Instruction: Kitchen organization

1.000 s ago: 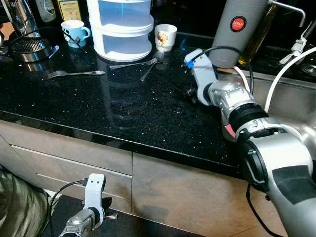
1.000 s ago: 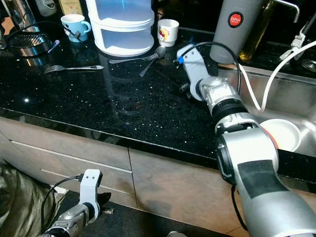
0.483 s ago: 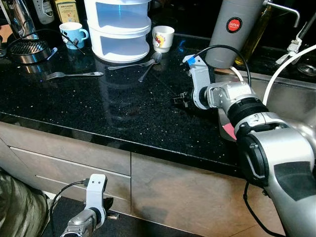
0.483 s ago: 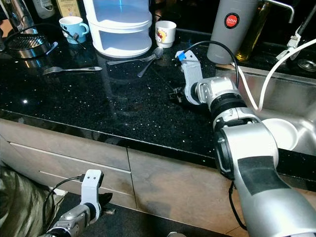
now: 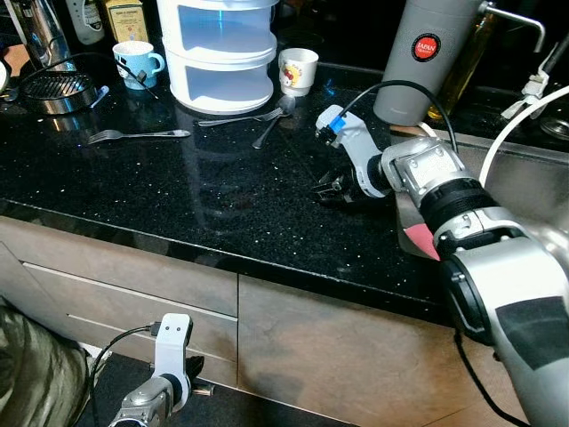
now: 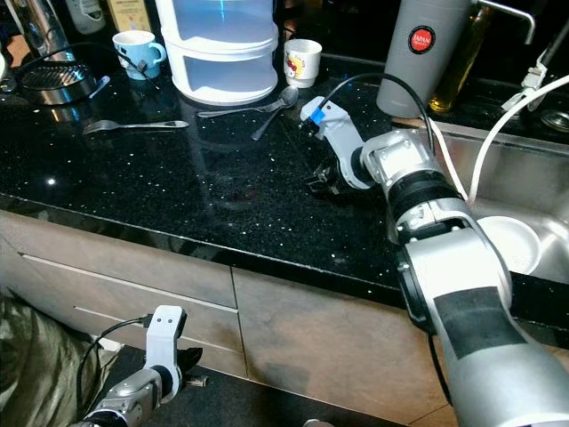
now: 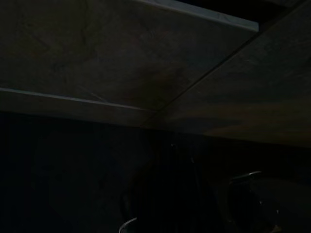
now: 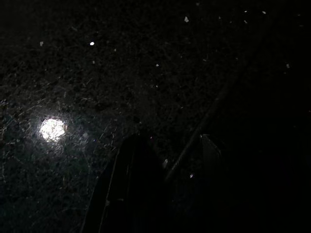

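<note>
Where the right gripper point(image 5: 327, 189) meets the black stone countertop point(image 5: 178, 205), it is angled down close to the surface. In the right wrist view its two fingers point(image 8: 129, 184) stand apart with a thin dark stick point(image 8: 218, 102) running between them. The stick lies flat on the stone; no clamping contact is visible, so treat the grip as not yet made. Its material cannot be determined. Judged by its form, the stick is light, rigid and narrow, and it is likely to roll or skid on the polished surface. Take hold across its width, near the middle of its length, with the fingertips low enough to reach under its curve. A hold near one end would let it pivot. The left gripper point(image 5: 169, 356) hangs idle in front of the cabinet front point(image 5: 133, 285) below the counter. Containers at the rear of the counter are as follows. The white tiered container point(image 5: 222, 53) has translucent walls; its contents cannot be made out. The blue mug point(image 5: 135, 62) and the printed white cup point(image 5: 297, 69) stand upright, their interiors not visible. A grey flask point(image 5: 422, 58) stands near the sink point(image 6: 533, 173), and the sink holds a white bowl point(image 6: 507, 242) that appears empty. A fork point(image 5: 138, 135) and a spoon point(image 5: 271, 120) lie loose on the stone, well apart from the right gripper.
</note>
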You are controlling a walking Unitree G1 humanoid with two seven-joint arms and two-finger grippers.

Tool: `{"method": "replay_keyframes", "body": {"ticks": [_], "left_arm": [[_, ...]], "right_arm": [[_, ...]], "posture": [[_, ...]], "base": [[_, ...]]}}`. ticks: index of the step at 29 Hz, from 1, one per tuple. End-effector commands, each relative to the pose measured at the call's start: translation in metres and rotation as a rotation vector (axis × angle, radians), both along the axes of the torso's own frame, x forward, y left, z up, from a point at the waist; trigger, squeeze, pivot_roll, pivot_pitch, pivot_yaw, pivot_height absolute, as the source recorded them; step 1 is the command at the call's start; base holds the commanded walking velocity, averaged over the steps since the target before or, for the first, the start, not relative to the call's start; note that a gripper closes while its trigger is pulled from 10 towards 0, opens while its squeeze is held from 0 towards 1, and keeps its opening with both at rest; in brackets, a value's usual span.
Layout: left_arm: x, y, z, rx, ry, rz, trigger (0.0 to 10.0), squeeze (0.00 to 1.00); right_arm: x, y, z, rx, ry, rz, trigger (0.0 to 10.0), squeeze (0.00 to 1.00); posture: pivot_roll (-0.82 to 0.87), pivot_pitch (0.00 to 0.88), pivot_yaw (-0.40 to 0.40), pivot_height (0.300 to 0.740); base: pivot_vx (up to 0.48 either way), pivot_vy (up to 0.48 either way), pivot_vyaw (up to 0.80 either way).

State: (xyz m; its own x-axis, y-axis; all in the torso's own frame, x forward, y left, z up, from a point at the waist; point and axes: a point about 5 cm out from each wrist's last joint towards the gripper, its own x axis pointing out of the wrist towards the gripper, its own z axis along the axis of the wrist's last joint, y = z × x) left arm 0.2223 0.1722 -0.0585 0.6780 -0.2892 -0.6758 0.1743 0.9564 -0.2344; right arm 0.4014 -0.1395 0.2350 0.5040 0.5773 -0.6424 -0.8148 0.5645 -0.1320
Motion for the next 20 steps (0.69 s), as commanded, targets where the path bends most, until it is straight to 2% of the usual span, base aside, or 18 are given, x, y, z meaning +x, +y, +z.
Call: {"method": "replay_keyframes", "body": {"ticks": [1,8,12,18,20], "left_arm": [[-0.004,-0.003,-0.003,0.002,0.012,-0.020,10.0,0.00],[-0.005,-0.003,-0.003,0.004,0.017,-0.019,10.0,0.00],[-0.006,-0.002,-0.004,0.009,0.020,-0.020,10.0,0.00],[-0.005,-0.003,-0.004,0.010,0.021,-0.025,10.0,0.00],[-0.005,-0.003,-0.004,0.009,0.021,-0.028,10.0,0.00]], "right_arm": [[-0.007,-0.011,-0.028,-0.061,0.104,-0.019,10.0,0.00],[-0.017,-0.016,-0.032,-0.098,0.108,0.164,10.0,0.00],[-0.028,-0.020,-0.038,-0.147,0.122,0.293,10.0,0.00],[-0.032,-0.023,-0.039,-0.160,0.117,0.326,10.0,0.00],[-0.030,-0.022,-0.035,-0.133,0.094,0.303,10.0,0.00]], "posture": [[-0.02,0.025,-0.029,0.740],[-0.02,0.020,-0.029,0.740],[-0.02,0.016,-0.028,0.740],[-0.02,0.013,-0.026,0.740],[-0.02,0.012,-0.026,0.740]], "base": [[0.000,0.000,0.00],[0.000,0.000,0.00],[0.000,0.000,0.00],[0.000,0.000,0.00],[0.000,0.000,0.00]]}}
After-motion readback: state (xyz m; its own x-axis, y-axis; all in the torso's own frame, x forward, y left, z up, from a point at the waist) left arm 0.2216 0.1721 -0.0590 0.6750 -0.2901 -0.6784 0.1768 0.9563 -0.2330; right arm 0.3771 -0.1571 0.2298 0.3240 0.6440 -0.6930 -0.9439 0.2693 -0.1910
